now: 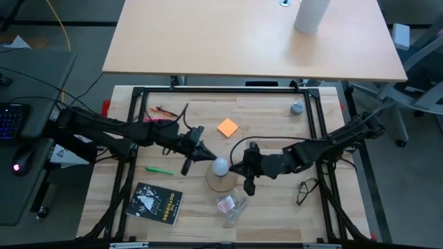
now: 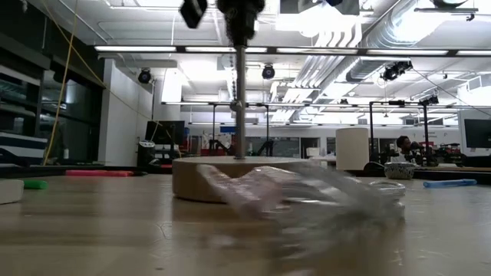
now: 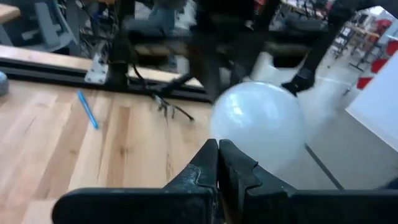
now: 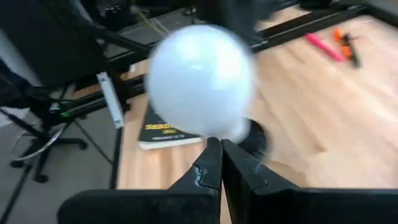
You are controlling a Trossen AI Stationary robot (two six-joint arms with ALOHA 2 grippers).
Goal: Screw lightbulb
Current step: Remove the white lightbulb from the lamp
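The white frosted lightbulb shows over the tan wooden disc, between my two grippers. My left gripper is shut at the globe's left side, and the globe fills its wrist view just past the fingertips. My right gripper is shut at the globe's right side, and in its wrist view the blurred globe hangs over the disc's black socket. The bulb's threaded base is hidden. In the low view the disc has a bare top, with a dark shape high above it. My left gripper's shut fingertips lie at the globe's left side, coming nearly level from the table's left. I cannot tell whether they touch it. My right gripper's shut fingertips stand at the globe's right side, slanting down from the table's right. I cannot tell whether they touch it.
A see-through packet lies just near of the disc and blurs the low view's foreground. An orange note, a green pen, a dark booklet, glasses and markers lie around. A black frame borders the table.
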